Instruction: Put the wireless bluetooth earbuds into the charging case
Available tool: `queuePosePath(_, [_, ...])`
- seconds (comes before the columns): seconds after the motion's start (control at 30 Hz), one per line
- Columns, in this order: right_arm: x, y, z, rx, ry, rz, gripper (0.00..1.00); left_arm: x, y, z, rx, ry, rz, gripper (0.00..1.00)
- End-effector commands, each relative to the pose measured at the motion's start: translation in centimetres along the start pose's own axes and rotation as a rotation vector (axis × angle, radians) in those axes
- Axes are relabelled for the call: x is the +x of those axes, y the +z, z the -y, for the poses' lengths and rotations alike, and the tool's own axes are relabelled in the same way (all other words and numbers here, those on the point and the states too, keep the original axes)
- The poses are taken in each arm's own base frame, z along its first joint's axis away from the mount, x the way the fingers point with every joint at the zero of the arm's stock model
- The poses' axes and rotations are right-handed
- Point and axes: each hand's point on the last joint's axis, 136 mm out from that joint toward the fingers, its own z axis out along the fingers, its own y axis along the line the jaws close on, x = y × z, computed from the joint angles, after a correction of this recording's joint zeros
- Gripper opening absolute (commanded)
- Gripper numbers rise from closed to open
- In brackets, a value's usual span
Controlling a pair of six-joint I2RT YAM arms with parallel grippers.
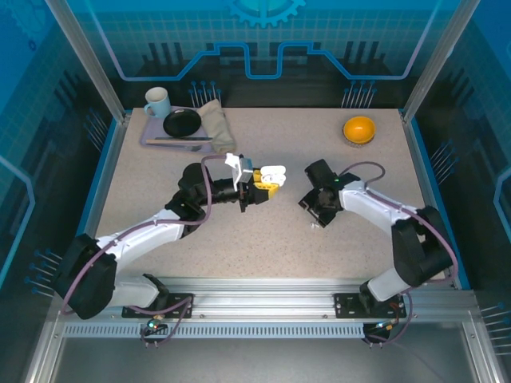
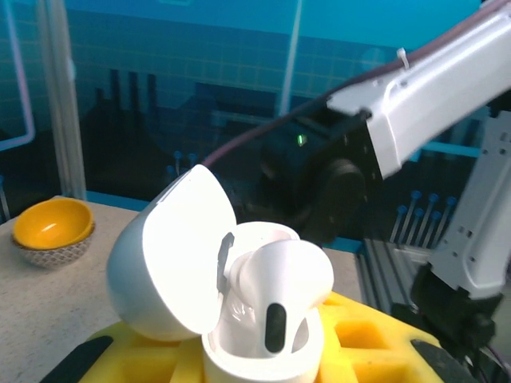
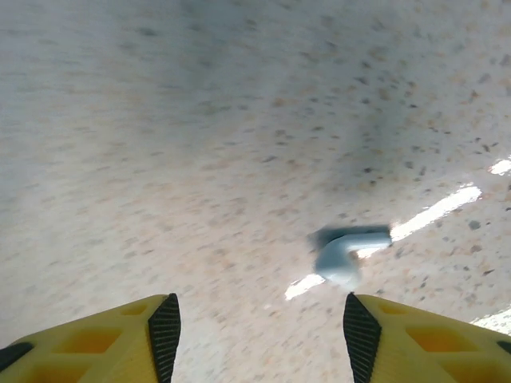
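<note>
At the near edge of the speckled table (image 1: 239, 247) the two arms rise from their bases and reach toward the middle. The right gripper (image 3: 263, 339) points down at the tabletop with its jaws wide apart and nothing between them. Its yellow fingers (image 3: 399, 343) with black pads frame bare surface. Just ahead of them, closer to the right-hand finger, a loose earbud (image 3: 345, 254) lies on the table. It is small, pale and blurred, so I cannot tell which way it faces.

A little further in and to the left, the left gripper (image 1: 267, 190) is clamped on the charging case (image 2: 263, 351), holding it off the table between its yellow fingers (image 2: 375, 335). The case is white and rounded, and it stands open with its lid (image 2: 172, 255) swung back to one side. A seated earbud (image 2: 279, 279), also white, sits in the case with its rounded top above the rim; it looks slightly tilted. The two grippers are near each other but apart.

Further back on the right is an orange bowl (image 1: 359, 129). At the far left corner a tray (image 1: 148, 137) carries a pale mug (image 1: 157, 101), a black plate (image 1: 182, 122) and a folded cloth (image 1: 214, 120).
</note>
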Motion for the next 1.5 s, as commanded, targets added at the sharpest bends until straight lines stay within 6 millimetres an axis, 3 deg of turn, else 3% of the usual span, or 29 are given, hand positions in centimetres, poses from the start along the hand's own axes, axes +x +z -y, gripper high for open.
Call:
queuePosePath(0.0, [-1.7, -5.0, -1.7, -0.112, -0.075, 0.075, 0.6, -0.9, -0.4, 2.1, 0.116, 0.059, -0.009, 0.0])
queuePosePath(0.07, [-2.5, -8.0, -2.0, -0.172, -0.123, 0.138, 0.6, -0.6, -0.3, 2.1, 0.13, 0.052, -0.021, 0.0])
queuePosePath(0.17, [-3.6, -14.2, -3.3, -0.307, -0.253, 0.272, 0.59, -0.2, -0.1, 1.8, 0.129, 0.048, -0.034, 0.0])
queuePosePath(0.3, [-2.8, -21.7, -5.7, -0.487, -0.469, 0.356, 0.56, 0.0, 0.4, 0.7, 0.095, 0.047, -0.035, 0.0])
queuePosePath(0.4, [-1.1, -25.1, -7.5, -0.594, -0.574, 0.331, 0.51, 0.0, 0.8, -0.3, 0.066, 0.049, -0.024, 0.0])
queuePosePath(0.47, [-0.2, -26.3, -8.6, -0.653, -0.594, 0.297, 0.45, 0.1, 1.1, -1.1, 0.032, 0.045, -0.017, 0.0])
queuePosePath(0.6, [1.8, -26.9, -10.8, -0.748, -0.609, 0.216, 0.22, 0.5, 1.5, -2.3, -0.01, 0.036, -0.008, 0.0])
queuePosePath(0.83, [5.6, -25.6, -13.1, -0.787, -0.67, 0.104, 0.04, 0.8, 2.0, -3.4, -0.037, 0.027, -0.007, 0.0])
queuePosePath(1.07, [7.6, -23.7, -13.8, -0.764, -0.695, 0.059, 0.01, 0.7, 2.3, -3.7, -0.039, 0.02, -0.004, 0.0])
queuePosePath(1.47, [8.2, -21.6, -14.6, -0.726, -0.702, 0.033, 0.0, 0.4, 2.5, -3.6, -0.027, 0.017, 0.003, 0.0])
